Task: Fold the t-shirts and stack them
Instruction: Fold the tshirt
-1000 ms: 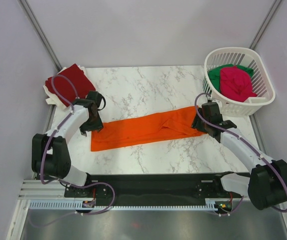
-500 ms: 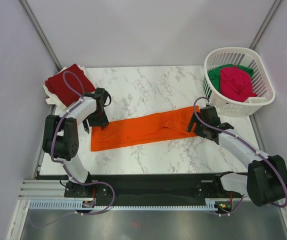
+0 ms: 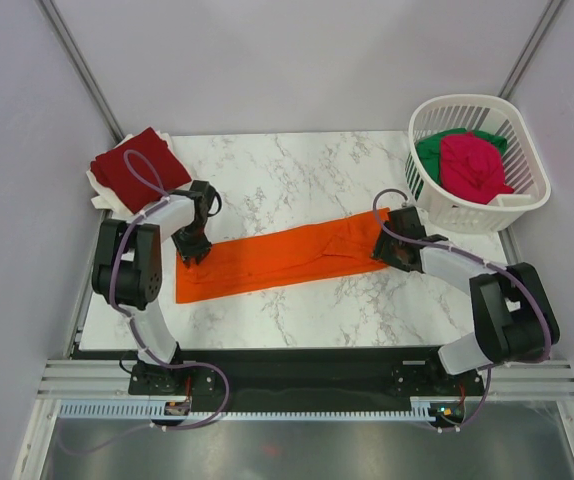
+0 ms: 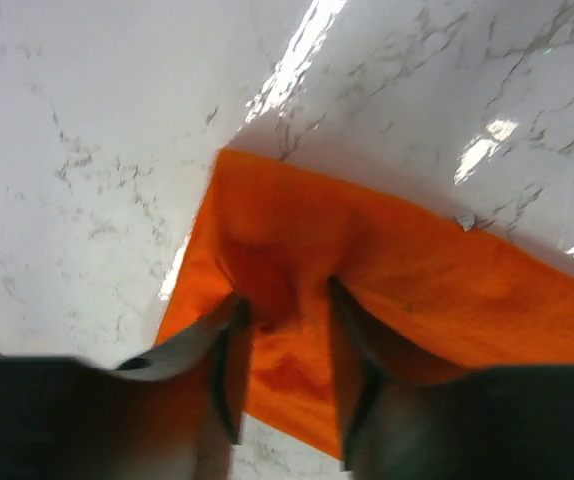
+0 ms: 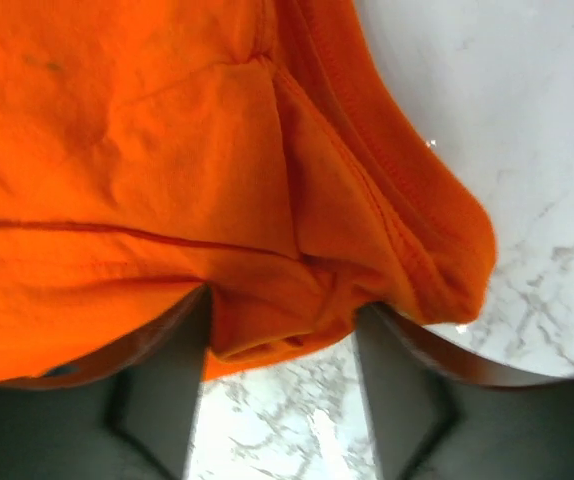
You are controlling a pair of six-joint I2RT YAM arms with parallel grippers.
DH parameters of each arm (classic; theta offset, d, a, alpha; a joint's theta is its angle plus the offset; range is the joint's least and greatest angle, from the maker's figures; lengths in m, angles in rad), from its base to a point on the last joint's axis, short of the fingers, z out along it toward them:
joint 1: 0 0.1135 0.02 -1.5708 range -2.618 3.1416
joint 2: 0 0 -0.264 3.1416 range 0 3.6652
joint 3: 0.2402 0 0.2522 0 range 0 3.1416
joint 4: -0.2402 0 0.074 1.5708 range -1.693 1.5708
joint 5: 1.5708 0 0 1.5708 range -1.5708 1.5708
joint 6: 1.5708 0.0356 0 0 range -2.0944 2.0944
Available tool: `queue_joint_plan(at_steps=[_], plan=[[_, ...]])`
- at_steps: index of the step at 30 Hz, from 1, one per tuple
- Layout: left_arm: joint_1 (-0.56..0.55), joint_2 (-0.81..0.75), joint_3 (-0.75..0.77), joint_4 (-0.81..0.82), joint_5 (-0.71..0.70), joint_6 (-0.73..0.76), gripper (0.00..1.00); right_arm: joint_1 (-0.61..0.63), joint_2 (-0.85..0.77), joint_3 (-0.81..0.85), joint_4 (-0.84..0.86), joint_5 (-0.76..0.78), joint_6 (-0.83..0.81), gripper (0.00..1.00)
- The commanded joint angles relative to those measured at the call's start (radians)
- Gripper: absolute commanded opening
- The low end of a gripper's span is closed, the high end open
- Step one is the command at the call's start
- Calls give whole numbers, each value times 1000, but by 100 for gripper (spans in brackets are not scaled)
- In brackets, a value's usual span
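The bright orange t-shirt (image 3: 277,258) lies as a long folded strip across the middle of the marble table (image 3: 287,175). My left gripper (image 3: 192,250) is at its left end; in the left wrist view the fingers (image 4: 282,300) pinch a puckered fold of orange cloth (image 4: 397,270). My right gripper (image 3: 389,245) is at the right end, still open, with bunched orange cloth (image 5: 167,150) between its fingers (image 5: 282,310). The dark red t-shirt (image 3: 137,170) lies folded at the far left corner. The magenta-pink t-shirt (image 3: 472,165) and green t-shirt (image 3: 432,150) lie crumpled in the basket.
The white lattice basket (image 3: 527,200) stands at the far right corner, close behind my right gripper. Something pale lies under the dark red shirt at the table's left edge (image 3: 102,200). Grey walls close in on three sides.
Both grippers have moved inward onto the ends of the orange shirt and the left one is closing on it. The shirt's left end has shifted slightly and its right end is bunched.
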Motion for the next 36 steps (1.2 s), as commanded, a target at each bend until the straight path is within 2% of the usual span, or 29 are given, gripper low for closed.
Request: queue_joint_plan(at_steps=[1, 2, 3, 4, 6, 7, 11, 12, 14, 15, 17, 18, 20, 21, 23, 24, 25, 26, 28, 29, 32, 33, 36], plan=[[19, 105, -54, 75, -57, -60, 36, -1, 84, 31, 59, 17, 22, 61], [19, 115, -52, 79, -49, -55, 28, -1, 103, 43, 65, 22, 23, 55], [17, 124, -46, 79, -43, -48, 15, -1, 126, 73, 76, 23, 28, 47], [17, 119, -49, 83, -32, -43, 2, -2, 175, 98, 78, 23, 30, 29], [13, 89, -54, 83, -15, -37, 2, -2, 235, 187, 79, 16, 37, 14], [10, 72, -64, 84, 4, -34, 2, -2, 293, 224, 79, 12, 39, 3], [-32, -8, -115, 84, 89, -29, 2, -2, 443, 455, 52, 17, 45, 2], [-55, -28, -129, 87, 109, -29, 2, -5, 478, 579, 26, 29, 37, 2], [-82, -88, -195, 98, 181, -41, 2, -11, 604, 717, 9, 19, 4, 5], [-114, -108, -216, 102, 202, -49, 2, -13, 652, 864, -5, 5, -16, 6], [-156, -166, -293, 130, 287, -86, 2, -13, 807, 1021, -10, -98, -76, 12], [-203, -180, -316, 138, 316, -106, 2, -13, 862, 1184, -25, -137, -87, 14], [-263, -221, -383, 187, 426, -176, 2, -13, 1018, 1351, -42, -253, -104, 19], [-327, -233, -400, 205, 458, -245, 2, -13, 1066, 1503, -50, -289, -104, 24], [-396, -249, -439, 300, 596, -305, 5, -11, 1187, 1641, -48, -369, -107, 58], [-465, -250, -437, 320, 630, -380, 11, -11, 1216, 1739, -41, -392, -109, 72], [-504, -250, -417, 351, 678, -408, 27, -13, 1249, 1770, -37, -409, -113, 88], [-582, -241, -393, 375, 690, -428, 44, -11, 1247, 1785, -34, -409, -133, 95], [-650, -224, -288, 376, 704, -449, 73, -16, 1177, 1738, -34, -356, -168, 98], [-674, -217, -255, 374, 707, -445, 77, -19, 1139, 1700, -33, -296, -190, 98], [-731, -217, -192, 372, 701, -440, 84, -37, 966, 1493, -31, -252, -243, 98], [-734, -224, -180, 368, 692, -428, 91, -42, 880, 1456, -27, -218, -283, 98], [-739, -244, -173, 347, 675, -408, 92, -59, 755, 1315, -71, -100, -316, 98]])
